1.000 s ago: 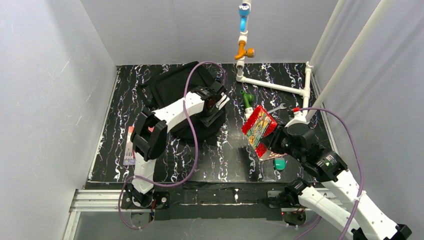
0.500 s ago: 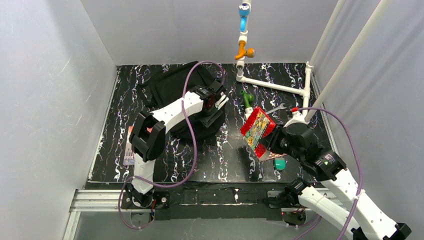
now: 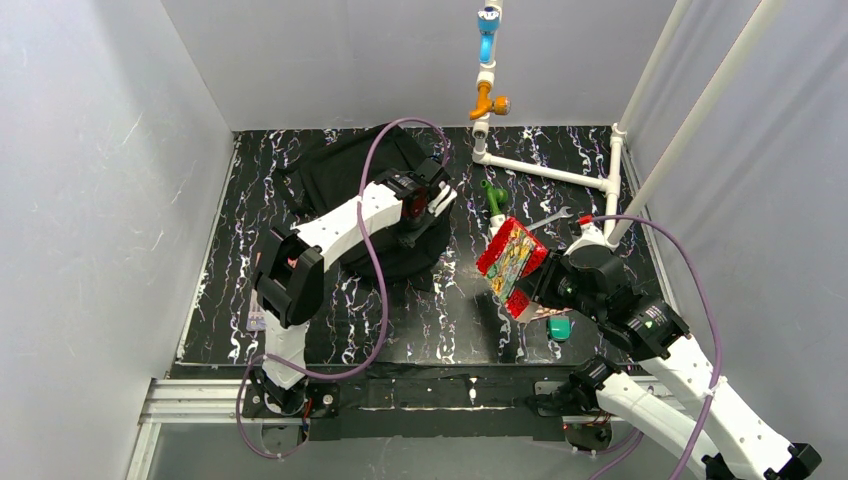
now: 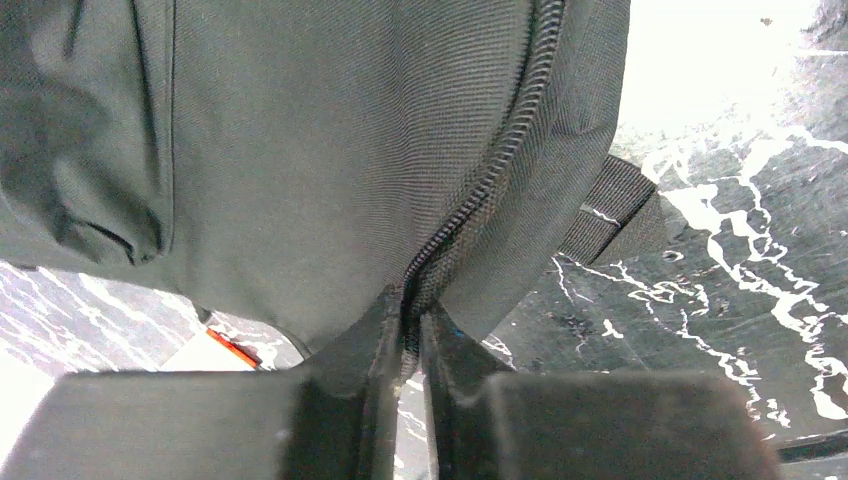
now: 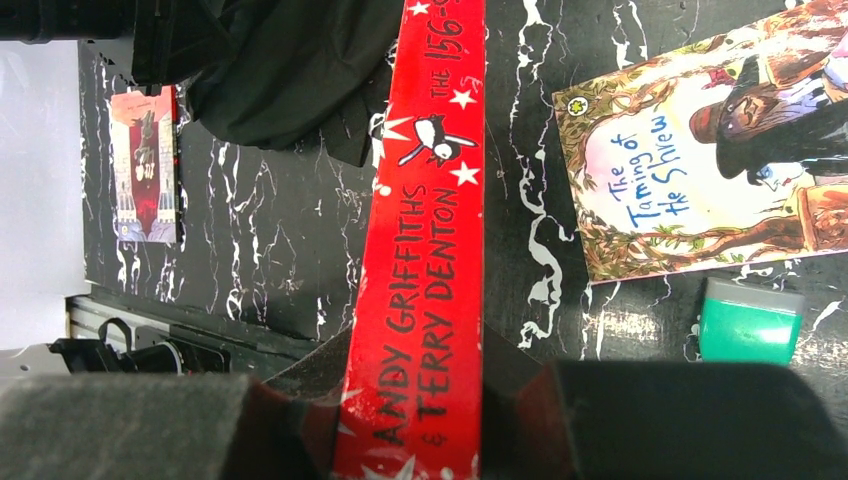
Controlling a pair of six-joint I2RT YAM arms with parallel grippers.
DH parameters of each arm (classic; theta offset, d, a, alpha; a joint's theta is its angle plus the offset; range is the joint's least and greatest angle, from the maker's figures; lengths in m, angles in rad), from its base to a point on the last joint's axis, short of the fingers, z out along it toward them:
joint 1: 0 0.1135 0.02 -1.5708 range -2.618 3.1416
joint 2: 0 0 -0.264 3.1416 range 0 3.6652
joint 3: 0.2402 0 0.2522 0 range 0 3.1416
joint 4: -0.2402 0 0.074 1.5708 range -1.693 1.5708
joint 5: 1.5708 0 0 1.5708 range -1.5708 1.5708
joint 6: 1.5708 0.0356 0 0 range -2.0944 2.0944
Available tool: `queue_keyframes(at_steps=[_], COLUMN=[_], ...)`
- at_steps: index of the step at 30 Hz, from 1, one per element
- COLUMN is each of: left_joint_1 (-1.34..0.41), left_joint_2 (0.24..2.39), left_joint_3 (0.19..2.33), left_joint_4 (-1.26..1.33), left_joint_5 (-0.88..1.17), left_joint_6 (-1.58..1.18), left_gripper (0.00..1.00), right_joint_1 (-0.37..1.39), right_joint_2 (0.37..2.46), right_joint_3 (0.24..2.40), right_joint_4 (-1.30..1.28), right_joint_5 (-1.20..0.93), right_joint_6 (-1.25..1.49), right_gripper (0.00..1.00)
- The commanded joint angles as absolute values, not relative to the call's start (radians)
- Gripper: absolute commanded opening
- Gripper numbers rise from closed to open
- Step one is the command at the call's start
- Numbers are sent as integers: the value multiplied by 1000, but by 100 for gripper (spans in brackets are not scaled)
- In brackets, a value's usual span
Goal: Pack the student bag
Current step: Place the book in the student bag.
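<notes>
Left wrist view: your L gripper pinches the zip of the student bag, left of the red book clamped in R gripper. Pull along the zip, slowly.

The desk is taken in from a fixed camera set high behind the arm bases, tilted down toward the far wall. From the left wrist, the student bag is seen at very close range, past the left pincer. From the right wrist, the desk is viewed from farther off, along the red book in the right pincer. The bag's edge and a flat red packet at the left are shared with the top view.
</notes>
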State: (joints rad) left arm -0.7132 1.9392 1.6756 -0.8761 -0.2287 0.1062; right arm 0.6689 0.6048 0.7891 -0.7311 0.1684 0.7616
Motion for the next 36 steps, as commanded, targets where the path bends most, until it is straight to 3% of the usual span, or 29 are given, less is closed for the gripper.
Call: queue_keyframes(at_steps=[1, 10, 22, 27, 36], left_joint_1=[-713, -713, -712, -713, -713], left_joint_2=[1929, 1760, 1704, 1703, 1558], left_joint_3=[1672, 1730, 1770, 1815, 1823], left_joint_4=[-901, -888, -907, -917, -879], left_joint_5=[-272, -445, -508, -457, -382], left_joint_6=[122, 46, -135, -134, -135], left_gripper=[1, 0, 0, 0, 0], right_joint_1=[672, 672, 672, 671, 672], right_joint_2=[594, 607, 645, 765, 1057], right_joint_3=[804, 787, 739, 679, 623], right_joint_4=[-624, -606, -382, -83, 476], right_joint_5=[154, 124, -198, -467, -440], right_joint_6=[776, 808, 1031, 1251, 1534], right_gripper=[1, 1, 1, 1, 1])
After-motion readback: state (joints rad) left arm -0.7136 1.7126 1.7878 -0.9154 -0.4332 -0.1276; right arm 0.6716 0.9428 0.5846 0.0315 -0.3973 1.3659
